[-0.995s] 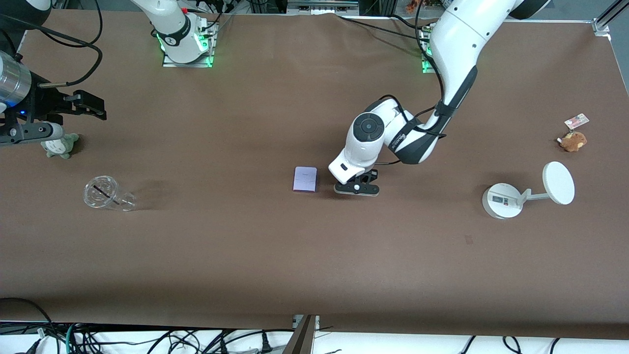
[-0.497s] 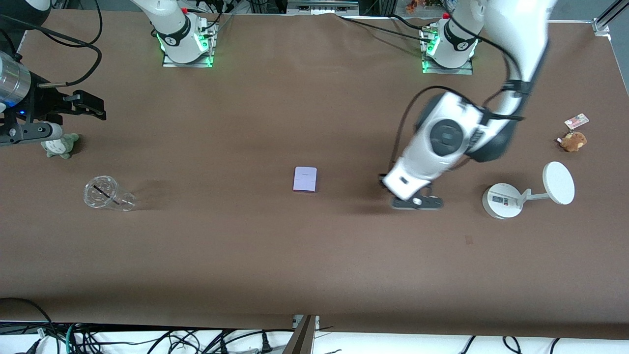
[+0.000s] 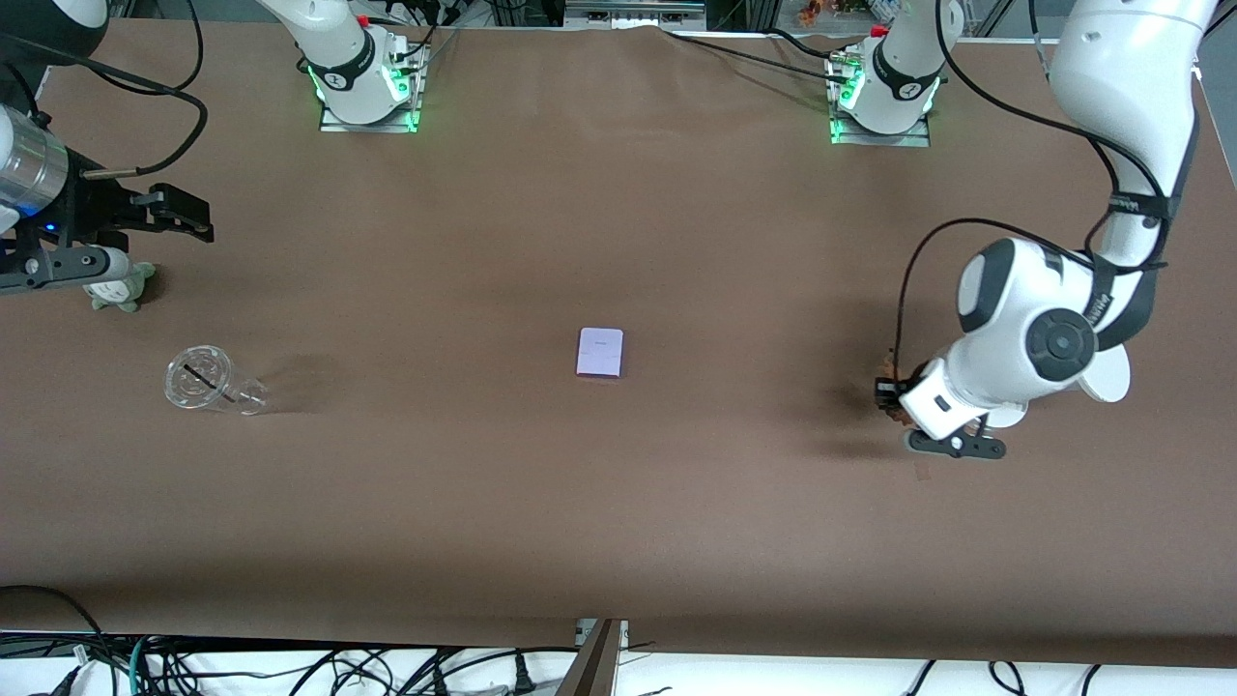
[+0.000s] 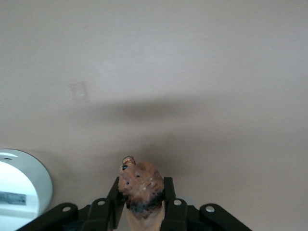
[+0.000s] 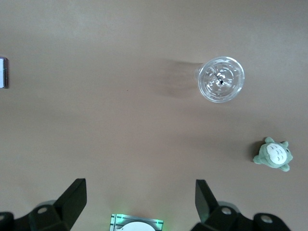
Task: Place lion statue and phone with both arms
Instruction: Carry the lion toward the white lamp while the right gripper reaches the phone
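My left gripper (image 3: 891,401) is shut on the lion statue (image 3: 896,416), a small brown-orange figurine. It holds the statue well above the table beside the white stand, toward the left arm's end. In the left wrist view the statue (image 4: 141,185) sits between the two black fingers (image 4: 169,192) of the gripper (image 4: 141,180). The phone (image 3: 600,352), a flat pale lavender rectangle, lies alone mid-table; its edge shows in the right wrist view (image 5: 3,72). My right gripper (image 3: 188,215) is open and empty above the table at the right arm's end, also seen in its wrist view (image 5: 139,185).
A clear plastic cup (image 3: 208,381) stands upright, and a grey-green plush (image 3: 121,287) sits under the right hand; both show in the right wrist view, cup (image 5: 221,79) and plush (image 5: 273,155). The white stand (image 3: 1109,389) is mostly hidden by the left arm; its base shows in the left wrist view (image 4: 19,185).
My left arm has swung from beside the phone toward the left arm's end of the table, carrying the lion statue to the white stand. The right arm has barely moved.
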